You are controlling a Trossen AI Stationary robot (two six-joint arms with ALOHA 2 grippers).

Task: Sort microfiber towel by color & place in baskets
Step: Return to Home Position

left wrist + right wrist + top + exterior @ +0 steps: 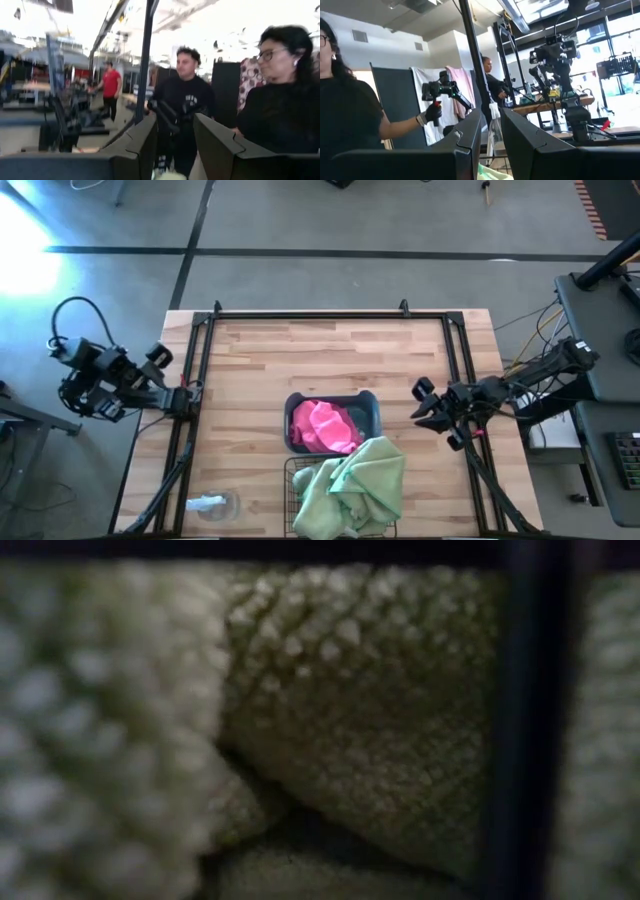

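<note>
Planks of pale butcher-block wood make up my table (340,350), edged by thin black rails (310,313). Grey concrete floor (330,225) crossed by dark lines lies beyond it.

My left gripper (175,122) hangs at the table's left edge, its two flat dark fingers parted by a moderate gap and holding nothing. Past them stand two people in black tops (182,95) and, farther off, a person in a red shirt (110,82). My right gripper (425,405) sits over the right edge, fingers slightly parted and empty. From that wrist I see a person's arm holding a dark handheld rig (440,92), and another robot arm on a stand (555,55).

At the middle of the table sits the blue-grey rounded plastic bin (372,405), smooth-walled, with a crumpled bright pink microfiber towel (322,427) inside it. Touching it, against the table's lower edge in the high view, is the black wire-mesh basket (291,480). It is heaped with soft sage-green towels (355,480) that spill over its rim and onto the bin's nearest corner.

The low view is filled with nubby, looped pale cloth (330,690) behind a dark upright bar (520,720), probably a green towel pressed against the mesh.

A small white-and-clear object (210,503) lies near the lower left corner.
</note>
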